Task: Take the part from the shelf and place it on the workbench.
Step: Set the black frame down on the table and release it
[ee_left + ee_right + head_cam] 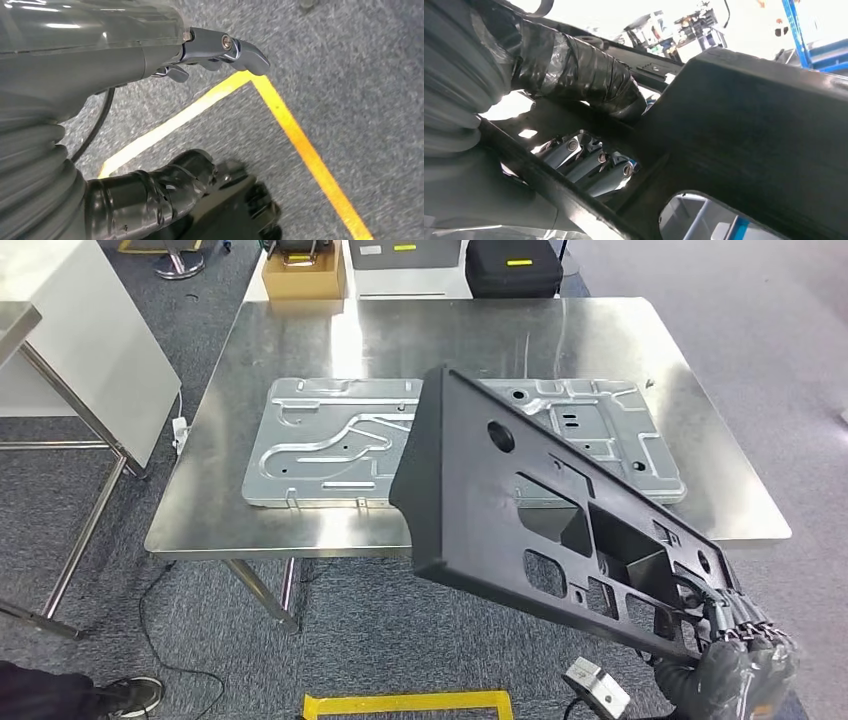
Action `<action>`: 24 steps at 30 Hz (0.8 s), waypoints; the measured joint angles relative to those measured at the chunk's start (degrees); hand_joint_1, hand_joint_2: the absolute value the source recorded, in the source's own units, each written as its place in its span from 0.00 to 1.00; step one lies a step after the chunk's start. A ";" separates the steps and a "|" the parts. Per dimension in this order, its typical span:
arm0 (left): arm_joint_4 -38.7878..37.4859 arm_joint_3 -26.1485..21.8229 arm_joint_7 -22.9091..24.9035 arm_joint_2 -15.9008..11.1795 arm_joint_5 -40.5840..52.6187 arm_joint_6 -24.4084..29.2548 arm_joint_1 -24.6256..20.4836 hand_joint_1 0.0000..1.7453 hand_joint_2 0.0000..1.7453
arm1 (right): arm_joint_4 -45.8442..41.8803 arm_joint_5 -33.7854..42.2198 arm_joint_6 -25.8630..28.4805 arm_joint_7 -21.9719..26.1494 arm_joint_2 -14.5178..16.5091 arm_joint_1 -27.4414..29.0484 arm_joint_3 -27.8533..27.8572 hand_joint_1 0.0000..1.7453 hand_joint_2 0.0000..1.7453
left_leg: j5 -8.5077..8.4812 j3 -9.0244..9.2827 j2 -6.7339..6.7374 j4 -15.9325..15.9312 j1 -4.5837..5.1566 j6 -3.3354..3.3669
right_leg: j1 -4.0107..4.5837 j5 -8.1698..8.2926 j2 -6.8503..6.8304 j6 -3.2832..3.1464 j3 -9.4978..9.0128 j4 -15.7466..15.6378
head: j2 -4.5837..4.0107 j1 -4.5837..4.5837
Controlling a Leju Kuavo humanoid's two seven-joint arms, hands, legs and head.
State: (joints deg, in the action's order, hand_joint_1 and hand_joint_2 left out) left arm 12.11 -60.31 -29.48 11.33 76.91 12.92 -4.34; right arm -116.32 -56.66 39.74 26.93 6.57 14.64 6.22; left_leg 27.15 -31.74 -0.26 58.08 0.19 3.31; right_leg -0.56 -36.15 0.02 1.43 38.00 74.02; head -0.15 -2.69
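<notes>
Right hand [735, 640] grips one end of the black panel [520, 510], which hangs tilted above the tabletop's [300, 340] near edge, partly over the metal plate [330, 445]. Stiff, long and probably light, it will lever hard from that end hold. Left hand [220, 47] hangs with nothing in it, fingers slightly curled.

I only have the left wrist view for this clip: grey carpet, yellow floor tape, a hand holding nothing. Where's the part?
Observer: The head view shows the black panel held by the right hand at its lower corner, tilted, in front of the steel workbench.
Operator: Is it resting on the bench?
Observer: Not flat; its upper end overlaps the bench in the picture, but whether it touches I cannot tell.
Operator: Anything already on the bench?
Observer: A silver stamped metal sheet lies flat on it.
Operator: How is the grip?
Observer: In the right wrist view, fingers reach through an opening in the panel.
</notes>
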 joint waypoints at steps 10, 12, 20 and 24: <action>-0.02 0.18 0.10 0.00 0.25 0.03 -0.02 0.00 1.00 | 0.27 0.08 0.00 -0.10 -0.46 0.46 -0.33 1.00 1.00 | 3.79 3.38 -0.12 -0.15 0.27 -2.19 | 0.07 9.48 0.22 -1.92 -3.61 -14.28 | 0.00 0.06; -0.02 0.24 0.09 -0.02 0.26 0.04 -0.10 0.00 1.00 | 0.26 0.09 0.00 -0.18 -0.47 0.52 -0.39 1.00 1.00 | 5.45 2.06 -0.04 3.17 0.17 -2.76 | -0.19 9.20 0.15 -2.56 -4.62 -15.05 | 0.00 0.13; -0.02 0.28 0.13 -0.04 0.26 0.06 0.31 0.00 1.00 | 0.30 0.13 0.00 -0.27 -0.47 0.53 -0.48 1.00 1.00 | -0.99 -4.76 -0.03 5.74 -0.14 -2.47 | 0.18 5.77 0.19 -2.64 -8.76 -15.28 | 0.00 0.14; -0.02 0.29 0.19 -0.08 0.26 0.10 0.12 0.00 1.00 | 0.37 0.28 0.00 -0.61 -0.54 0.45 -0.48 1.00 1.00 | -1.36 -2.65 -0.07 1.01 0.36 -1.43 | 0.18 4.71 0.20 -1.45 -9.44 -15.68 | 0.00 0.15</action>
State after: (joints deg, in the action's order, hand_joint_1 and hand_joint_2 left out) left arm 12.09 -60.02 -29.30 11.25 77.18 13.02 -4.22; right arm -115.95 -56.37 39.74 26.32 6.03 15.10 5.75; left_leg 25.80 -34.39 -0.33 59.09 0.55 1.88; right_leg -0.38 -31.43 0.23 -0.02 28.57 58.34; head -0.15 -2.55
